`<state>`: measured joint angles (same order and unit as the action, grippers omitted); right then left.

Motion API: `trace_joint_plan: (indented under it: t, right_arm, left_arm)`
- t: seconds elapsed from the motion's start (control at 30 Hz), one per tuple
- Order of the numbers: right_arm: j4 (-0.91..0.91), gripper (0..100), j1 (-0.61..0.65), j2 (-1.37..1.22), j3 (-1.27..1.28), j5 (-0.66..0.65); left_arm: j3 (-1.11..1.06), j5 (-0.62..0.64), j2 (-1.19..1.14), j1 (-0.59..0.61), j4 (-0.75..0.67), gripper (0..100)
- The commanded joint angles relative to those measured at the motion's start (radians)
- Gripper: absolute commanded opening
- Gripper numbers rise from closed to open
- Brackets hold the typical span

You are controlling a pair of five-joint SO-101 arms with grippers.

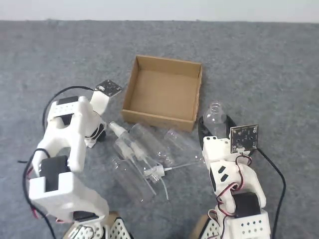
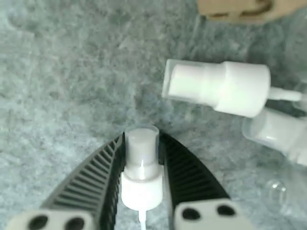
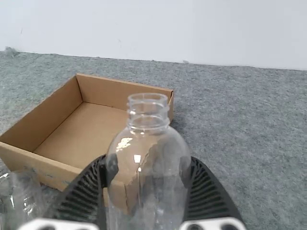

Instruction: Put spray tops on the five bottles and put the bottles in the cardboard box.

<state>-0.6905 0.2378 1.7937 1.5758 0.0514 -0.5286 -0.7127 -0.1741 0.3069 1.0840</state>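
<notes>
Holding spray top in the clamped left gripper and upright bottle in the clamped right gripper, centre top over bottle. Lower straight, then twist.

The right gripper has its black ribbed jaws closed on either side of a clear bottle, which stands upright with its threaded neck bare and open. Just behind the bottle sits the cardboard box, open side up, on the grey table. A white wall runs along the back. Beside the box's near corner lies something clear, possibly more bottles.
</notes>
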Motion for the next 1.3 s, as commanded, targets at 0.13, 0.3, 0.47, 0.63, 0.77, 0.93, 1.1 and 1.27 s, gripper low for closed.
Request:
trace_joint_plan:
  t: [0.13,0.3,0.47,0.63,0.77,0.93,1.1,1.27]
  right_arm:
    - [0.028,0.6,-0.007,0.022,-0.006,-0.015]
    - [0.028,0.6,-0.007,0.022,-0.006,-0.015]
    - [0.028,0.6,-0.002,0.022,-0.006,-0.015]
    - [0.028,0.6,-0.002,0.022,-0.006,-0.015]
    - [0.028,0.6,-0.002,0.022,-0.006,-0.015]
    - [0.028,0.6,-0.002,0.022,-0.006,-0.015]
    - [0.028,0.6,-0.002,0.022,-0.005,-0.015]
    - [0.027,0.6,-0.002,0.022,-0.005,-0.015]
  left_arm:
    - [0.045,0.009,-0.020,0.012,-0.003,1]
    - [0.044,0.043,-0.012,-0.008,0.035,1]
    - [0.053,0.172,-0.011,-0.020,0.032,1]
    - [0.018,0.264,0.064,-0.018,0.031,1]
    - [-0.104,0.328,0.152,-0.052,-0.080,1]
    - [-0.248,0.354,0.324,-0.058,-0.163,1]
    - [-0.348,0.358,0.456,-0.057,-0.218,1]
    - [-0.338,0.381,0.483,-0.058,-0.198,1]
